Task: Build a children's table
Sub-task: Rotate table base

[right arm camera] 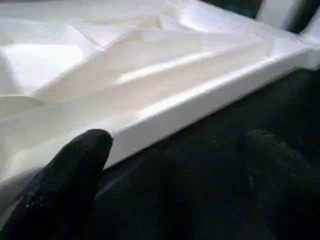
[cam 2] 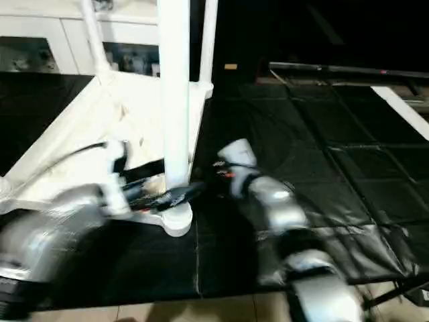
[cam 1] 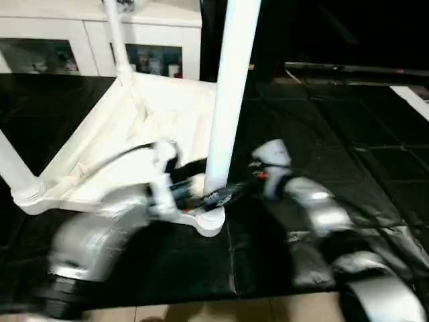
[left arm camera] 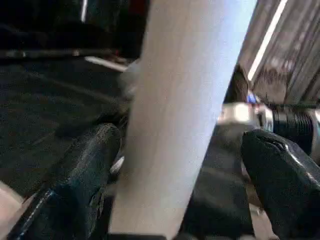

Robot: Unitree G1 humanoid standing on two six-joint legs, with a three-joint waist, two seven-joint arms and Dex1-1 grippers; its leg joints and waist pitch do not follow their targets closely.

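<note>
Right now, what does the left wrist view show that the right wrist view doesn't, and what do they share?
Left wrist view: a white table leg standing upright between the left gripper's two open black fingers, with part of the other arm's silver and black wrist behind it.

Right wrist view: the ribbed underside of the white tabletop and its long edge, with the open right gripper near that edge and nothing between its fingers.

Both: black fingers spread wide, white table plastic, and the black mat beneath.
</note>
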